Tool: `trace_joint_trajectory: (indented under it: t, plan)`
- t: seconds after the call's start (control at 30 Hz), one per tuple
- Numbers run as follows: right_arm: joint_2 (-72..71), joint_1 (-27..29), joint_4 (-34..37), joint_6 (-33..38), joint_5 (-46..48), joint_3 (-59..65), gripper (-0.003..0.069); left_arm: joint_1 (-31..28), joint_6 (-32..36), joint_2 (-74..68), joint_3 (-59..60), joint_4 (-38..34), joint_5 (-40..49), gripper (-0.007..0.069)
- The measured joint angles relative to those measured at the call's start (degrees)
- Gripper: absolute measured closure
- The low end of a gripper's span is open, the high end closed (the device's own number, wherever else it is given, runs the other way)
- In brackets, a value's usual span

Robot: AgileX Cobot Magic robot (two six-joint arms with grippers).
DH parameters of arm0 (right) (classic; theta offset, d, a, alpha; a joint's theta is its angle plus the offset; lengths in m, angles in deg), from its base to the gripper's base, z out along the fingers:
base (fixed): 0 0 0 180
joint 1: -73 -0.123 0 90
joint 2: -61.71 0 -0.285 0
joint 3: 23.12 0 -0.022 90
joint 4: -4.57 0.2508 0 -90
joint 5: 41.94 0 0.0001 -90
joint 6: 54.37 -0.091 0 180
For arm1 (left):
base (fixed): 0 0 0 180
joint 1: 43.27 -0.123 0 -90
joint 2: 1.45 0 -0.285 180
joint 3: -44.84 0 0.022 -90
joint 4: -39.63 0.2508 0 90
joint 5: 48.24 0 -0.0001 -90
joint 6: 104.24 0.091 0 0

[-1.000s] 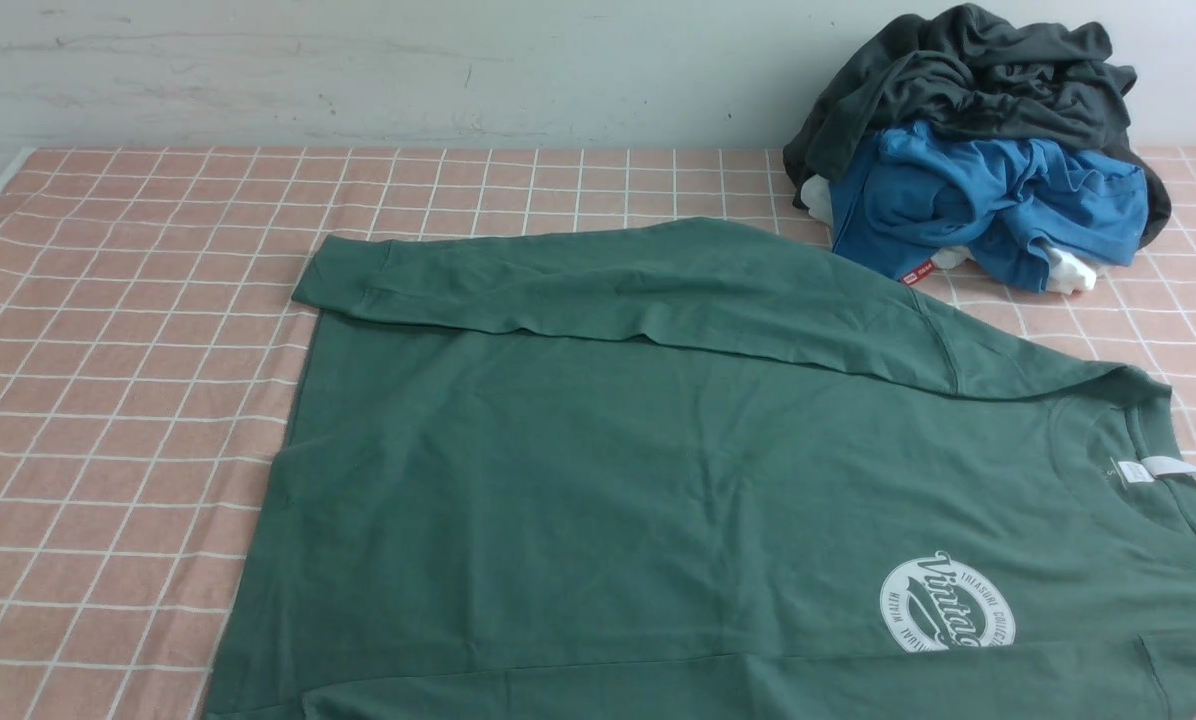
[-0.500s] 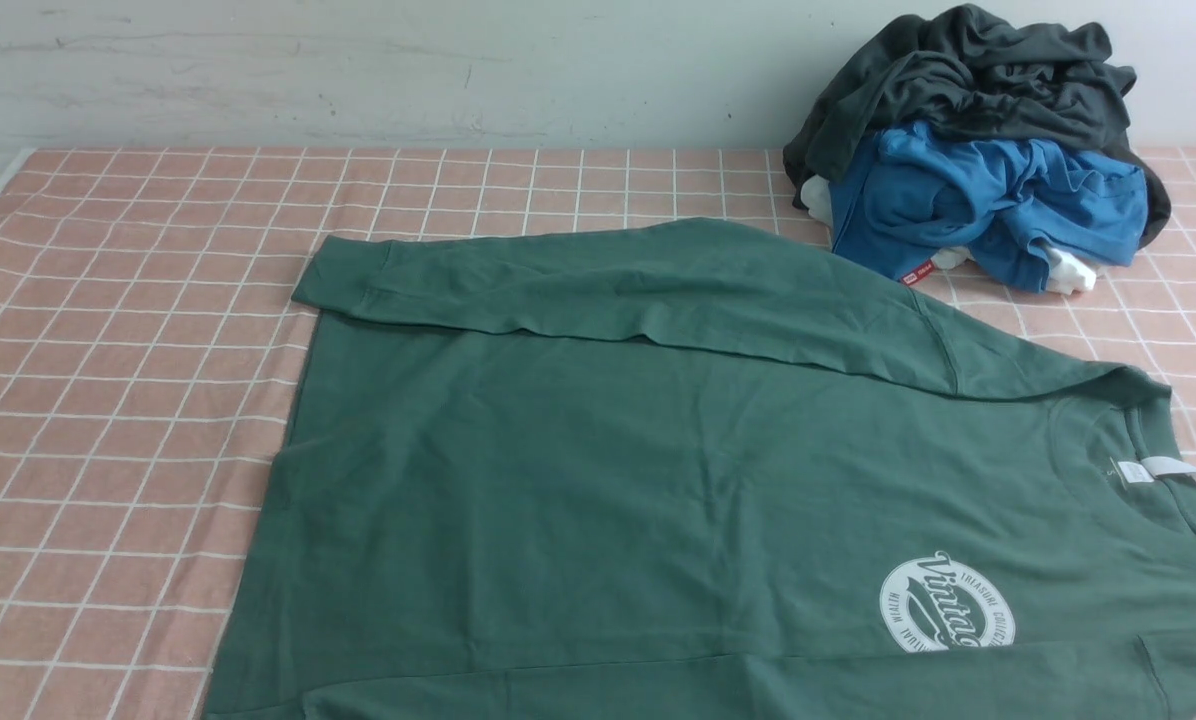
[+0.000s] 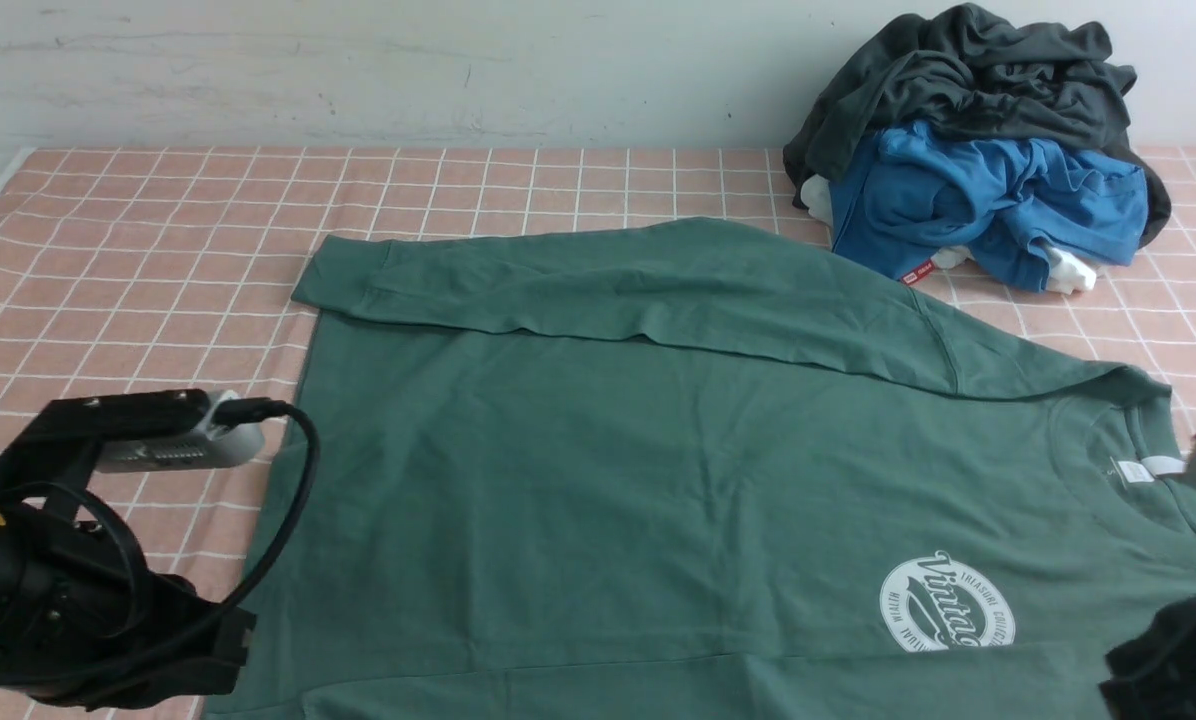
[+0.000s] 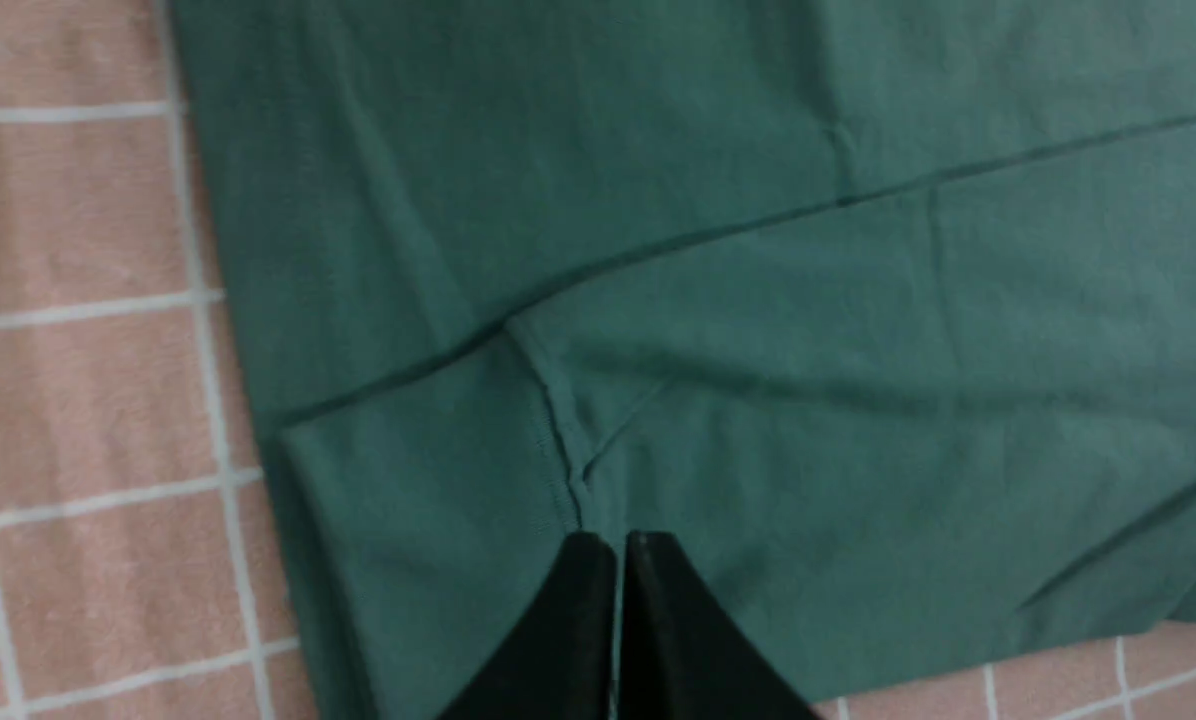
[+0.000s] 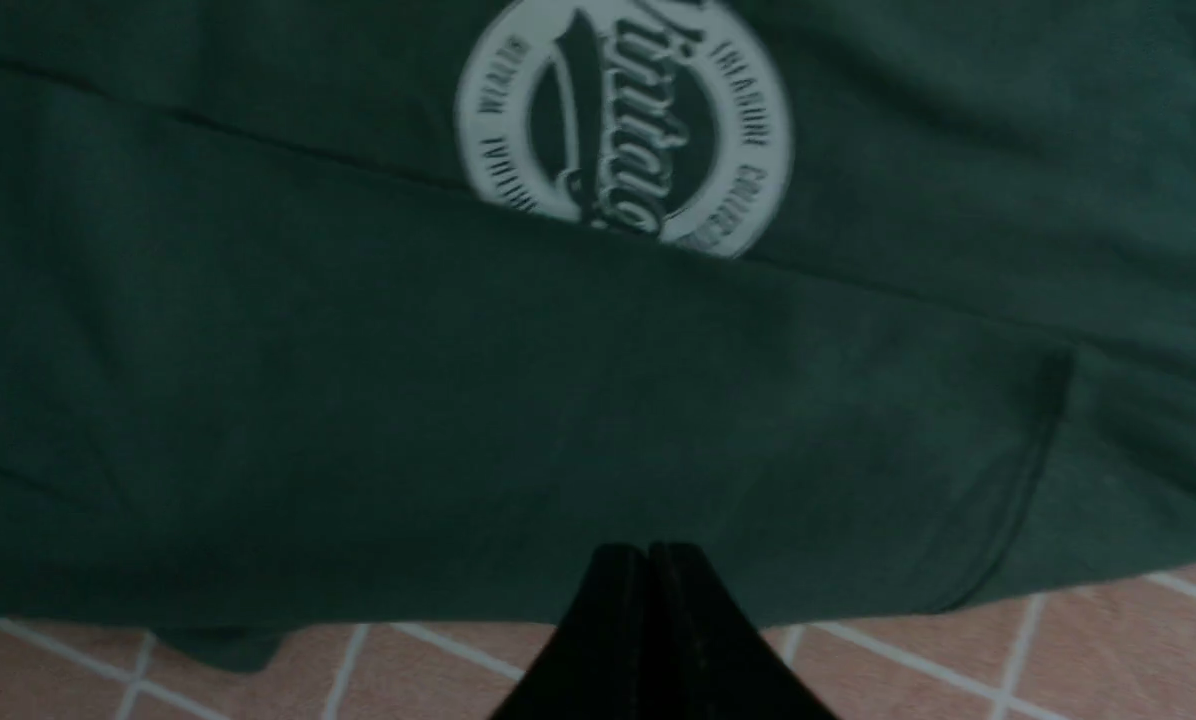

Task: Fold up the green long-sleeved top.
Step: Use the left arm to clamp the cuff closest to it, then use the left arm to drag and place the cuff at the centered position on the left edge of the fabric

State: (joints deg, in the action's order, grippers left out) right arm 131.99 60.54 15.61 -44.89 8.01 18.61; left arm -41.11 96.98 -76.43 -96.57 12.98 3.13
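Note:
The green long-sleeved top [image 3: 658, 470] lies flat on the table, neck to the right and hem to the left. Its white label [image 3: 1148, 468] and round "Vintage" print [image 3: 946, 603] face up. The far sleeve [image 3: 608, 285] is folded across the body. My left arm [image 3: 78, 600] is at the near left by the hem. My left gripper [image 4: 618, 542] is shut and empty over the near sleeve's cuff seam [image 4: 558, 440]. My right arm [image 3: 1178, 650] is at the near right. My right gripper [image 5: 646, 550] is shut and empty over the top's near edge, below the print [image 5: 623, 120].
A dark charcoal-grey garment [image 3: 968, 70] and a bright blue garment [image 3: 988, 200] are piled at the back right, touching the wall. The pink checked tablecloth [image 3: 138, 250] covers the table.
Both arms have come into the front view from the near corners, left by the hem and right by the neck. The top has not moved.

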Motion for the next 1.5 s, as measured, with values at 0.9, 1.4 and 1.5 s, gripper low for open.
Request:
trace_joint_trajectory:
  t: [0.9, 1.4, 1.5]
  plan:
    - [3.76, -0.12, 11.97, 10.02, -8.61, -0.30, 0.0672, 7.06, -18.80, -22.43, -0.73, 16.82, -9.25, 0.0522]
    - [3.78, -0.12, 12.32, 11.34, -9.32, -0.30, 0.0672, 7.17, -15.41, -5.49, -13.10, 18.54, -11.06, 0.0594]
    - [3.78, -0.12, 12.32, 11.34, -9.56, -0.30, 0.0672, 7.17, -14.98, -9.25, -18.75, 21.41, -11.37, 0.0594]
